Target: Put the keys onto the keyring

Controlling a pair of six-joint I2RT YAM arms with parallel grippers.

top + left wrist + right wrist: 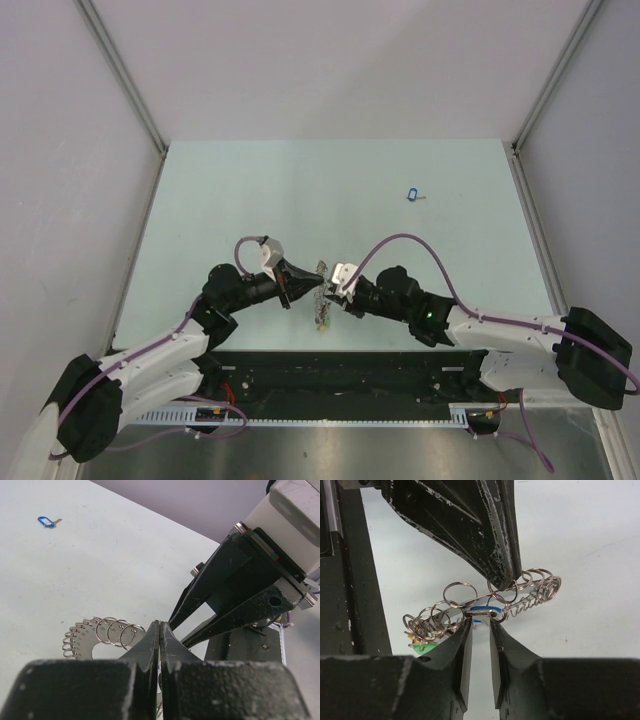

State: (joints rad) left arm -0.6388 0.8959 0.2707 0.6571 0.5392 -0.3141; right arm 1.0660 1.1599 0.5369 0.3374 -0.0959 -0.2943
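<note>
The left jaws are closed, tips pressed together on the wire of the keyring (pixel 470 600). The right jaws stand a narrow gap apart, with a blue-tagged key (pixel 481 612) at their tips. This key touches the keyring just below the left jaw tips. A green tag (pixel 422 647) hangs from the keyring on the near side of the right jaws. The left arm (pixel 160 352) and right arm (pixel 500 330) both reach inward, jaws nearly tip to tip above the tabletop (pixel 300 190). A second blue-tagged key (pixel 412 195) lies on the tabletop, well beyond the right jaws.
</note>
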